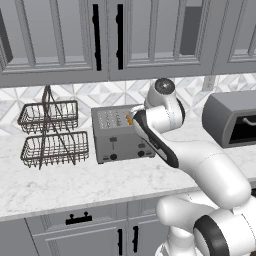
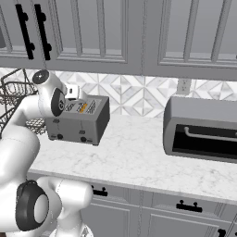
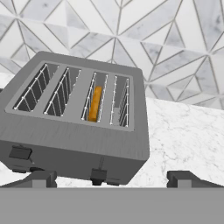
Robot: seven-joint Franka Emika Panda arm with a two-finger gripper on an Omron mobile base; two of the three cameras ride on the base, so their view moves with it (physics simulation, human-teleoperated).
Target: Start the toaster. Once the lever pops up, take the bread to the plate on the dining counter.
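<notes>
Above toaster (bread inside), open claw

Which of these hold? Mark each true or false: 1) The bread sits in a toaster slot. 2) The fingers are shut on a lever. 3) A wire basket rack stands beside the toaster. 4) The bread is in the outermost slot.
1) True: the bread sits down in the toaster.
2) False: the fingers are spread open, holding nothing.
3) True: the wire basket rack stands next to it.
4) False: it is in an inner slot, third of four in the hand view.
</notes>
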